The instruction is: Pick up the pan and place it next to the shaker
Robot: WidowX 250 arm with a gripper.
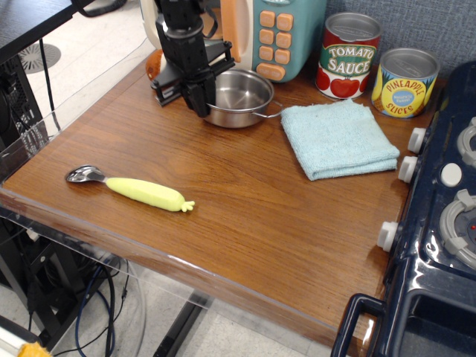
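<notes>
Claw [201, 104] clamped on the left rim of the pan [236, 97], as we see it; the pan sits on the tabletop [245, 216] near the back, with the shaker [153, 64] close beside it.

I am seeing the pan [238, 97] sitting on the counter [245, 216] near its back edge, just in front of the toy microwave [271, 33]. The gripper [201, 103] is reaching down at the pan's left rim, its black fingers closing on that rim. The shaker [154, 65] is peeking out behind the arm, close to the pan's left, mostly hidden. A blue cloth [338, 137] is lying just right of the pan, with two tins [375, 67] standing behind it. A yellow-handled spoon [130, 187] is lying well apart toward the front left.
</notes>
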